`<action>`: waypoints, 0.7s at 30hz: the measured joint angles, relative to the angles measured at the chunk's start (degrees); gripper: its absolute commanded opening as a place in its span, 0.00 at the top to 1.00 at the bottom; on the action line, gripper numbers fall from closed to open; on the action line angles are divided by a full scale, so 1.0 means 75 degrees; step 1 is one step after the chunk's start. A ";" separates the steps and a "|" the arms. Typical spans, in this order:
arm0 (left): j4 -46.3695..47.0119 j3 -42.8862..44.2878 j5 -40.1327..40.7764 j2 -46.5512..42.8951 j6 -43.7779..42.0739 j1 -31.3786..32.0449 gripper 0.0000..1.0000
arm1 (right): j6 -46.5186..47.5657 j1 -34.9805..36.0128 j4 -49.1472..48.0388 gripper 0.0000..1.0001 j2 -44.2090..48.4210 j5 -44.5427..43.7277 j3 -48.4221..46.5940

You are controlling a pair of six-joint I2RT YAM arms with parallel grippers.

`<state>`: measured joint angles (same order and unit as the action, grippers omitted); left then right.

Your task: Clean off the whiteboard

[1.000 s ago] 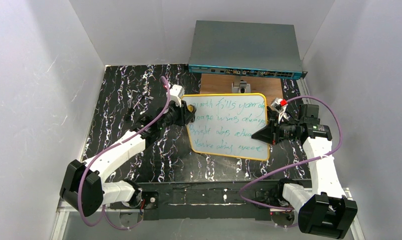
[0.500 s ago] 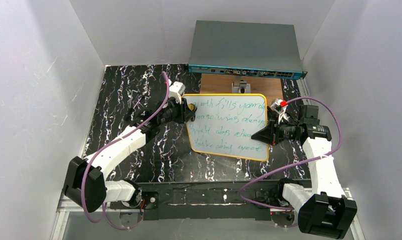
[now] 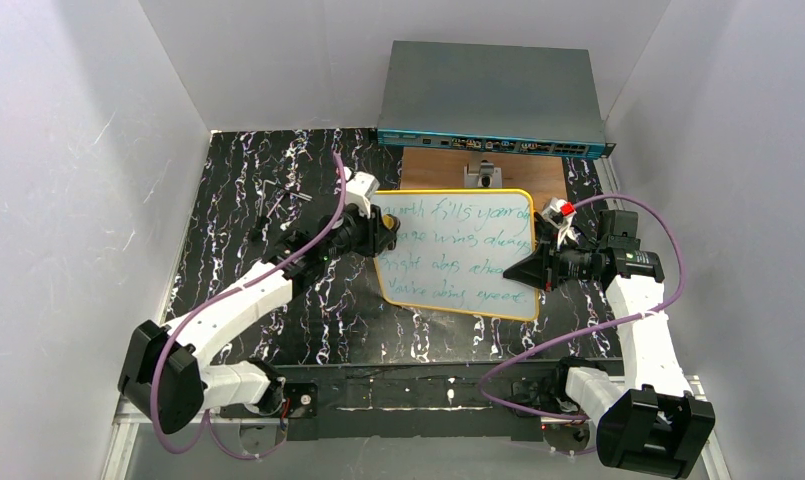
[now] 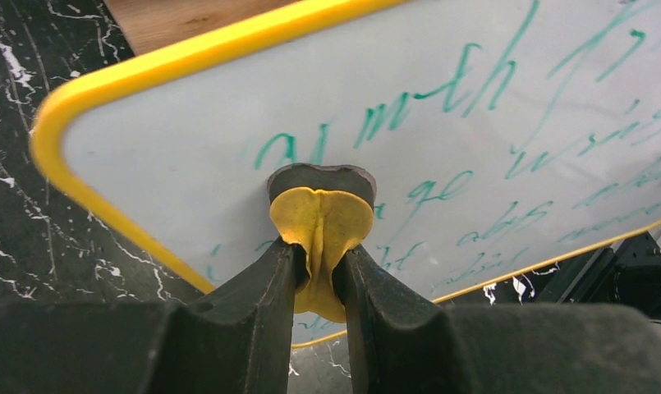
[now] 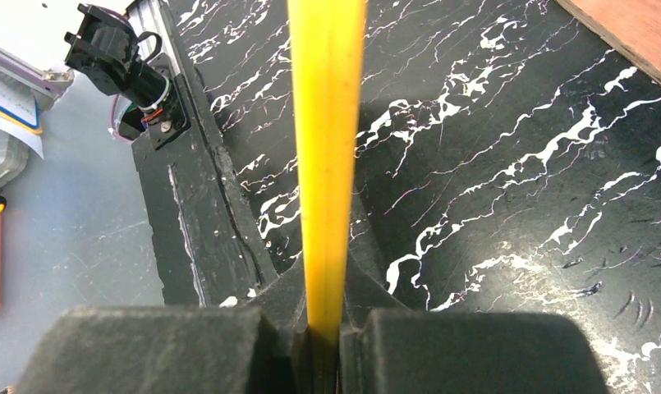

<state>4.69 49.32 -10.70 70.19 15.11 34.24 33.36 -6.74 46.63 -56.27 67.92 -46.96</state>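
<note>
1. small rectangular whiteboard [image 3: 456, 252] with rounded corners and a thin yellow-orange rim: at the centre of the black, white-veined marble-pattern surface [image 3: 238, 230], between the two arms. Its far edge is just beside a brown wooden board [image 3: 428, 168]. Four lines of green-blue handwriting cover its face, only the start of the top line wiped.
2. left fingers [image 4: 261, 304]: pinching a folded yellow pad [image 4: 321, 217] with a dark grey backing. The pad touches the whiteboard's face close to its far left corner, at the start of the upper lines of writing.
3. right fingers [image 5: 442, 345]: pressed onto the whiteboard's yellow rim on the nearer half of its right edge. The rim runs edge-on between them.
4. flat grey metal equipment box [image 3: 490, 95] with a blue-trimmed port panel: at the far end, behind the brown wooden board.
</note>
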 measured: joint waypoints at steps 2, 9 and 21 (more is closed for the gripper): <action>0.0017 -0.0102 0.0152 -0.0119 -0.0012 0.0163 1.00 | 0.0073 0.0006 0.0012 0.99 0.0006 0.0017 0.0003; 0.0213 -0.0361 0.0501 -0.0286 -0.0009 0.0239 1.00 | 0.0154 0.0009 0.0023 0.99 0.0012 0.0064 0.0052; -0.0580 0.0391 0.1740 -0.0210 0.0160 -0.0300 1.00 | 0.0122 0.0009 0.0032 0.99 0.0052 0.0061 0.0082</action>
<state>0.34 52.25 2.35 68.62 16.32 31.99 34.28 -6.68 46.87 -55.88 68.38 -46.35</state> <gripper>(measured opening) 0.226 0.110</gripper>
